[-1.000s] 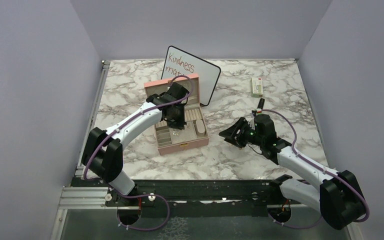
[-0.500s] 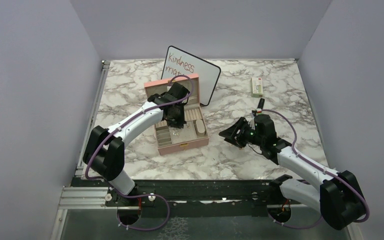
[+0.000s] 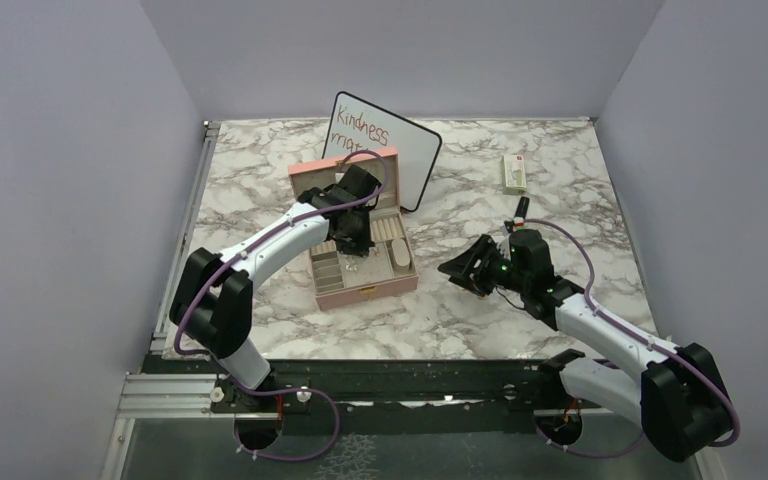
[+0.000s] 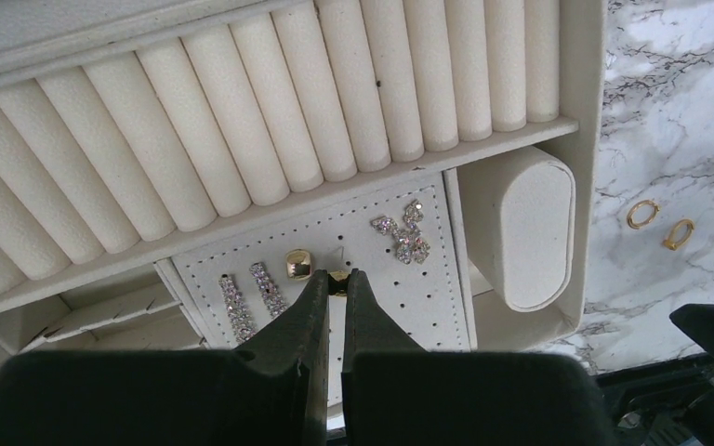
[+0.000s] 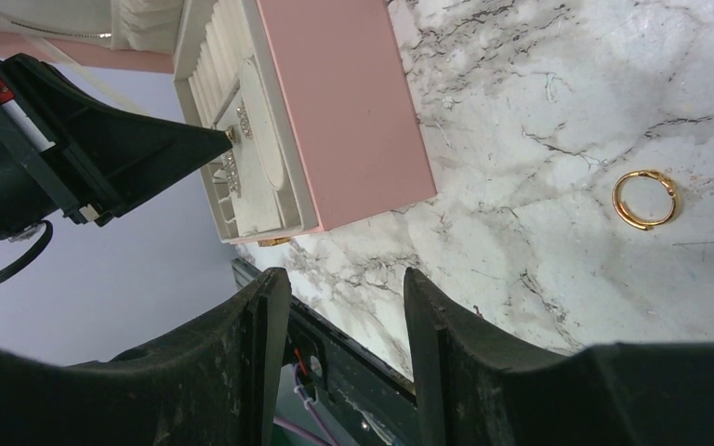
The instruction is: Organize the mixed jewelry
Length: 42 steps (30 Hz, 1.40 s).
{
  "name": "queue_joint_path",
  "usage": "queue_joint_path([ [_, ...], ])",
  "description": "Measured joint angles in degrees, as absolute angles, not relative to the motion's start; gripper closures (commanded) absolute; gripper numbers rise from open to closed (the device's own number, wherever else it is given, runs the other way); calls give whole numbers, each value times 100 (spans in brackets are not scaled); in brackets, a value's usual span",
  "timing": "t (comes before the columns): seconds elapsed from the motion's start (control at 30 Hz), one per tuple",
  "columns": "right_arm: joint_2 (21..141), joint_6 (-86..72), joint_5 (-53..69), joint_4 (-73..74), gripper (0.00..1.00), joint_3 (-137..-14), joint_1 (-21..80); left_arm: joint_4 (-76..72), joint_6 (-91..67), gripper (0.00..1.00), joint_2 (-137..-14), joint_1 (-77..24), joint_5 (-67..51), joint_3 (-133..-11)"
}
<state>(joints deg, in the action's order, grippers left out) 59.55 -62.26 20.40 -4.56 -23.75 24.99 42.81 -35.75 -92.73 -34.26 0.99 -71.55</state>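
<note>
left wrist, left gripper (image 4: 337, 279) jaws closed over earring pad (image 4: 432, 302), right gripper (image 5: 346, 279) jaws part open

The box (image 3: 368, 292) sits on the table (image 3: 260, 170) left of centre, a board (image 3: 405, 150) standing just behind it, a packet (image 3: 513, 173) far back on the right. Inside, earrings (image 4: 407, 234) lie on a panel (image 4: 381, 283) before the rolls (image 4: 242, 121), a cushion (image 4: 521, 228) to their right. Two rings (image 4: 642, 213) lie on the table right of the box.
</note>
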Motion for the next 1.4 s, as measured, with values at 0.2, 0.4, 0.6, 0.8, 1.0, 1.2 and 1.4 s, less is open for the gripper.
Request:
queue_joint_path([
  [0.2, 5955, -6226, 2040, -456, 47, -2370, 2499, 4276, -3579, 96, -9295, -3426, 102, -7155],
  [0.4, 5955, -6226, 2040, -456, 47, -2370, 2499, 4268, -3583, 96, -9317, -3426, 119, -7155],
  [0.6, 5955, -6226, 2040, -456, 47, -2370, 2499, 4239, -3597, 96, -9341, -3426, 158, -7157],
  [0.8, 5955, -6226, 2040, -456, 47, -2370, 2499, 4213, -3616, 96, -9389, -3426, 211, -7166],
  [1.0, 5955, -6226, 2040, -456, 47, -2370, 2499, 4213, -3625, 84, -9391, -3426, 242, -7168],
  [1.2, 5955, -6226, 2040, -456, 47, -2370, 2499, 4202, -3649, 74, -9395, -3426, 239, -7177],
  [1.4, 5953, -6226, 2040, -456, 47, -2370, 2499, 4169, -3684, 71, -9395, -3426, 220, -7177],
])
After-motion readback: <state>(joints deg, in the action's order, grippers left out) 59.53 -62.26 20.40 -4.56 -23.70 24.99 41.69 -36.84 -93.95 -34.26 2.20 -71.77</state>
